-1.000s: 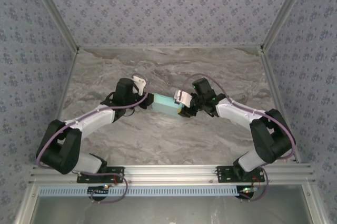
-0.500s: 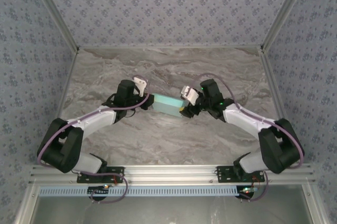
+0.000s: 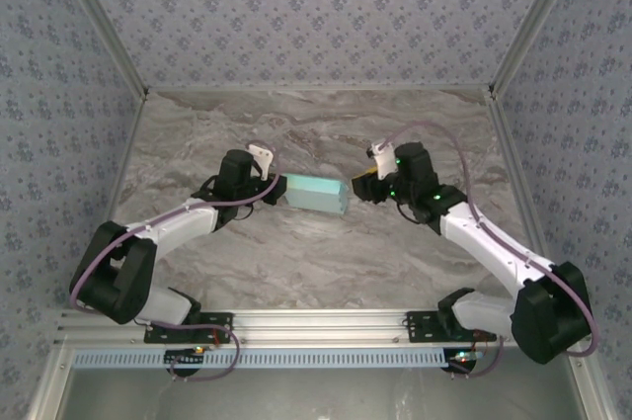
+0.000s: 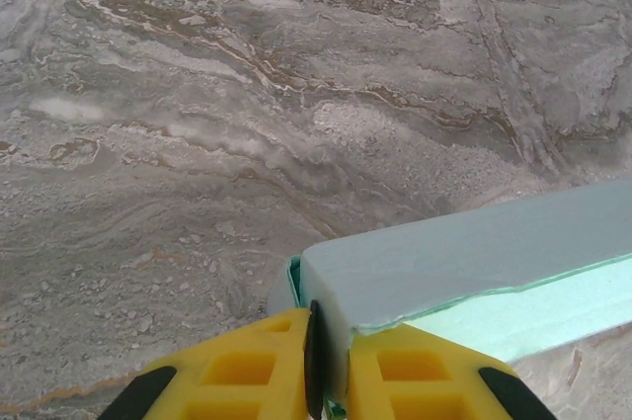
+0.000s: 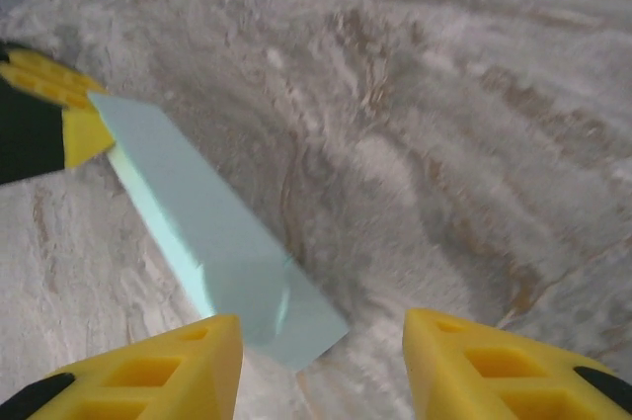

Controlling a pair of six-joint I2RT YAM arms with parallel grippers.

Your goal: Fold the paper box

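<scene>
We see the paper box [image 3: 316,195] as a long, closed, pale cyan block approx. mid worktop [image 3: 296,272]. It lies roughly left-right, w/ its right end a bit nearer to us.

The left end effector [image 3: 276,187] is clenched on the box's left end. In the left wrist view its yellow fingers [image 4: 247,371] pinch a thin edge of card there, w/ almost no gap btwn them. A slightly ragged seam runs along the box's side in that view, w/ a brighter green panel below it. Poss. a flap not sitting flush, but we can't be sure.

The right end effector [image 3: 363,186] sits just right of the box's right end, apart from it, released and grasping nothing. From the right wrist cam the box runs away toward the far left, its near end low in frame btwn the two spread yellow fingers.
</scene>
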